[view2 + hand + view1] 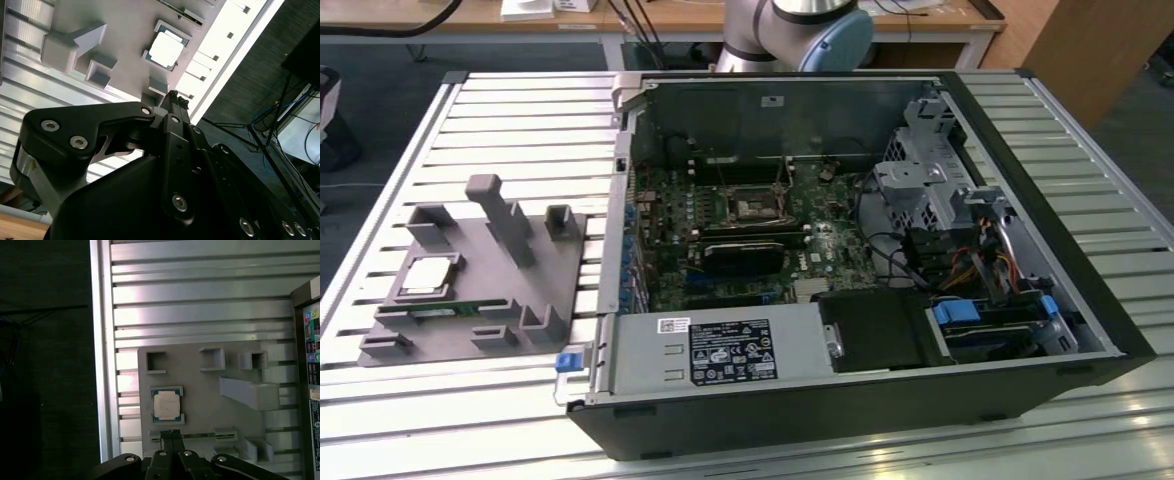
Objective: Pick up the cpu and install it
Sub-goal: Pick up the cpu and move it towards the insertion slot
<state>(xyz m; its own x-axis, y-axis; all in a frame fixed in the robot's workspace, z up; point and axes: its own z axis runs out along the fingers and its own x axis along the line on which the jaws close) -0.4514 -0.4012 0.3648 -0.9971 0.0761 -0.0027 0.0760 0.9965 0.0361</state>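
The cpu (430,275) lies flat in a square pocket of the grey holder plate (520,300) at the exterior view's left, beside the open computer case. Its shiny top glares in the second wrist view (166,49) and looks pale tan in the first wrist view (166,405). My gripper (176,97) hangs well above the holder plate, its two thin black fingers pressed together and holding nothing. In the first wrist view the gripper (170,432) appears just off the cpu's edge. The motherboard's socket (758,205) sits inside the case.
A green memory stick (447,312) lies in a slot of the holder near the cpu. Grey posts (500,215) rise from the plate. The case walls (620,200), drive cage (927,185) and power supply (720,350) surround the motherboard. The slatted table's edge (102,365) runs close to the holder.
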